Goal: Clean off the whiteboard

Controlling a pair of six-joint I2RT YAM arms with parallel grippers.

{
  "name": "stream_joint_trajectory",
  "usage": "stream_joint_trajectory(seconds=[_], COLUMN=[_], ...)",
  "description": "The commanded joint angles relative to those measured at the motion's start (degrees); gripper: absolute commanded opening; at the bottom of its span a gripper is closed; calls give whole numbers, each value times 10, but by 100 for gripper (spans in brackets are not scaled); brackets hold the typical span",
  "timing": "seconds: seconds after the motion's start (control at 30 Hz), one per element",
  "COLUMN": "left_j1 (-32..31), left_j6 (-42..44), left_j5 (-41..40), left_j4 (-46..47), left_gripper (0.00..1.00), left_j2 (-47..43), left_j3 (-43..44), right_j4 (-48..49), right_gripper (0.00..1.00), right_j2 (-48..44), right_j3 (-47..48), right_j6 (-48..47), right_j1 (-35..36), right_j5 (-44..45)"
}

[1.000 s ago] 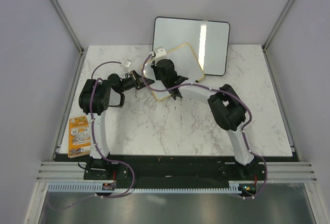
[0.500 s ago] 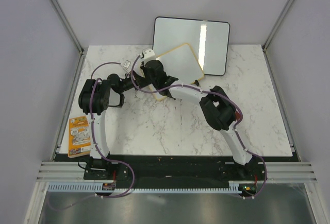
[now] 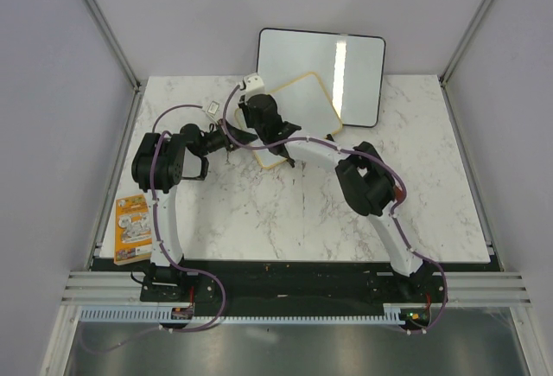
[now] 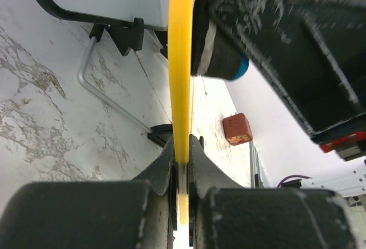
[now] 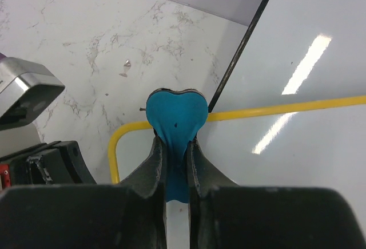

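— Where is the whiteboard (image 3: 307,108)?

— On the far middle of the table (image 3: 259,212), turned cornerwise. It sits just in front of the bigger black-framed board (image 3: 320,60), which leans at the far wall. From above, its far corner overlaps that board. I cannot tell whether its near edge rests on the marble.

— What has hold of it?

— The left gripper (image 4: 182,149). Its jaws are closed to a thin slit and pinch the yellow frame at the board's left edge. The left wrist view looks straight along that edge.

— And the right gripper (image 5: 176,143)?

— It is over the left part of the board. Its jaws are nearly together, clamped on a blue eraser (image 5: 176,111). The eraser's heart-shaped blue end stands clear of the fingertips, at the rounded corner of the yellow frame.

— Is the eraser on the white surface?

— In the left wrist view its dark pad lies right against the frame's side. Whether it actually presses on the face I cannot tell.

— Anything else on the table?

— An orange packet (image 3: 131,229) lies at the near left edge, beside the left arm. A small reddish-brown block (image 4: 237,129) lies on the marble at the right, beside the right arm.
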Motion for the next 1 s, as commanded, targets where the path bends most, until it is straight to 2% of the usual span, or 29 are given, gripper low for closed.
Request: stream_joint_trajectory(seconds=[0.0, 0.13, 0.27, 0.4, 0.6, 0.7, 0.87, 0.97], left_j1=[-17, -17, -17, -17, -17, -17, -16, -17], left_j6=[15, 15, 15, 16, 17, 16, 16, 15], left_j5=[46, 47, 46, 46, 46, 46, 46, 46], left_j4=[187, 187, 187, 187, 187, 187, 187, 187], left_gripper=[2, 2, 2, 2, 2, 2, 2, 2], left_j2=[9, 9, 9, 8, 7, 8, 9, 9], left_j3=[-3, -3, -3, -4, -5, -5, -5, -4], right_j4=[-43, -19, 10, 7, -27, -43, -47, -46], right_gripper=[0, 0, 0, 0, 0, 0, 0, 0], right_j2=[-19, -66, -90, -68, 7, 22, 7, -22], right_j3=[-84, -190, -239, -196, -35, 4, -14, -79], right_j6=[13, 36, 42, 30, 14, 14, 17, 16], right_j1=[-15, -8, -8, -8, -9, -11, -25, -26], right_j5=[-2, 16, 32, 32, 39, 57, 59, 54])
